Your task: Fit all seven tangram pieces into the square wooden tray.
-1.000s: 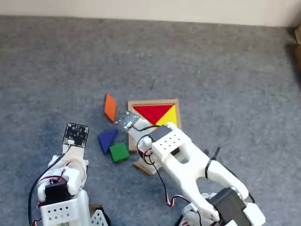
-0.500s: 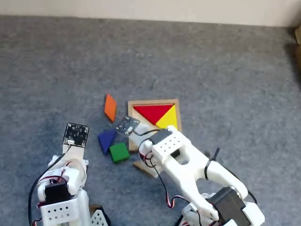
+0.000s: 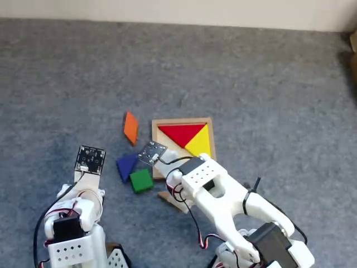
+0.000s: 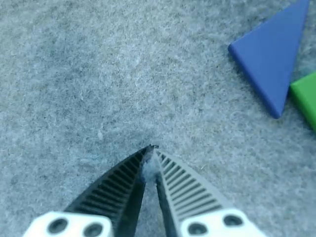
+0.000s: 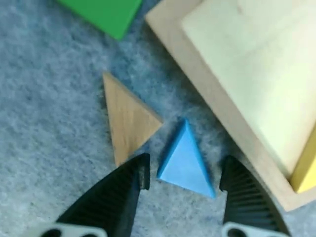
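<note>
Grey carpet [image 3: 268, 84] runs to a pale wall [image 3: 178, 8], and on it the square wooden tray [image 3: 181, 119] holds a red triangle [image 3: 181, 134] and a yellow triangle [image 3: 199, 144]. The right gripper [image 5: 185, 168] stands wide apart around a light blue triangle [image 5: 185, 160] just outside the tray, seemingly without touching it. The left gripper [image 4: 150, 150] is pinched together, empty, over bare carpet near a blue triangle [image 4: 274, 57].
</note>
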